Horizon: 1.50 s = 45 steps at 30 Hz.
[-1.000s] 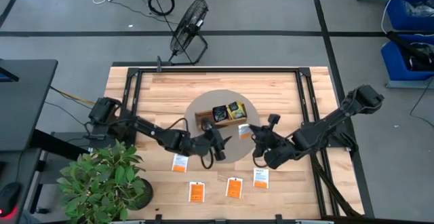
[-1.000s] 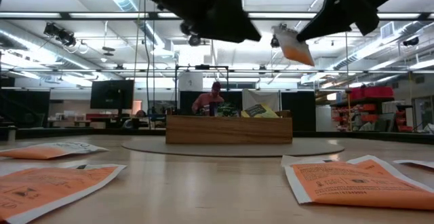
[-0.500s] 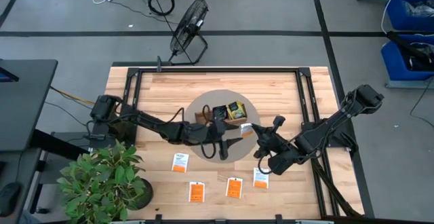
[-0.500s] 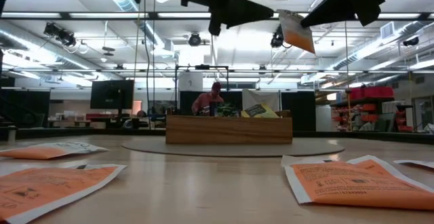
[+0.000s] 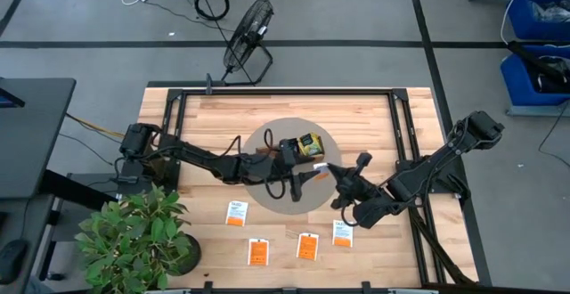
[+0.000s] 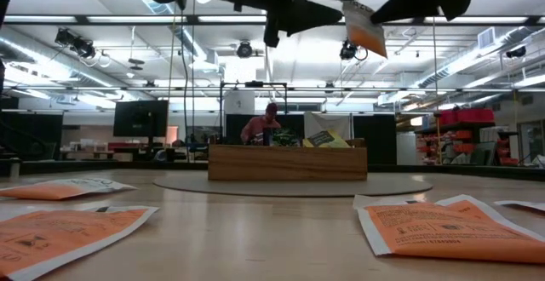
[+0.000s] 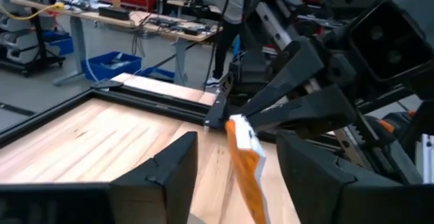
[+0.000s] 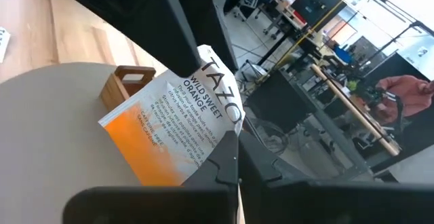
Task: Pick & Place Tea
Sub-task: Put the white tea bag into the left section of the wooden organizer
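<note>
My left pincer (image 7: 234,173) has slid in, fingers narrowing around the orange packet (image 8: 178,125) that my right pincer (image 5: 331,170) pinches above the bench (image 5: 205,125) beside the tray (image 6: 287,162). Handover looks imminent.

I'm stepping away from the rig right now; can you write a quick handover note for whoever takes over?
Right end effector: shut on an orange-and-white tea packet, held in the air above the round mat.
Left end effector: fingers open on either side of that same packet, not yet closed on it; this looks like a handover.
Wooden tray on the mat: a dark packet and a yellow-green packet are already in it.
Left to do: four orange-and-white packets lie flat on the table near the front edge, plus the held one.
</note>
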Each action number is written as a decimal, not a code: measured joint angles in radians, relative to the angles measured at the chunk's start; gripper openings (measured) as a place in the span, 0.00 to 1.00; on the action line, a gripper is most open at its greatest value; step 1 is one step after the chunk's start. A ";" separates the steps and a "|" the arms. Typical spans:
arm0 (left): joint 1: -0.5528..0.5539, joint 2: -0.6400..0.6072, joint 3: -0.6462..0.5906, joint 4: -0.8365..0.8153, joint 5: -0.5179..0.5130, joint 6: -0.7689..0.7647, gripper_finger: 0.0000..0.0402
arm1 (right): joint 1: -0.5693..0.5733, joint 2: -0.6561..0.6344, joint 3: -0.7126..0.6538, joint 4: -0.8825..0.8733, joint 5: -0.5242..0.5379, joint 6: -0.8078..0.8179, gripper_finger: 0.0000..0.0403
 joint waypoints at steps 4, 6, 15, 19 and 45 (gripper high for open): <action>0.005 0.000 0.000 0.015 0.026 0.006 0.41 | -0.002 0.000 0.000 0.037 -0.008 -0.031 0.00; 0.005 0.000 0.000 0.015 0.040 0.007 0.34 | -0.005 0.000 0.000 0.044 -0.009 -0.048 0.00; 0.005 0.000 0.000 0.010 0.075 0.060 0.02 | -0.029 0.000 0.000 0.074 -0.017 -0.092 0.00; 0.004 0.000 0.000 -0.016 0.077 0.085 0.01 | -0.031 0.000 0.000 0.070 -0.092 -0.105 0.01; -0.113 -0.020 -0.174 -0.138 -0.316 0.246 0.00 | -0.081 -0.092 0.000 0.064 -0.279 -0.192 0.50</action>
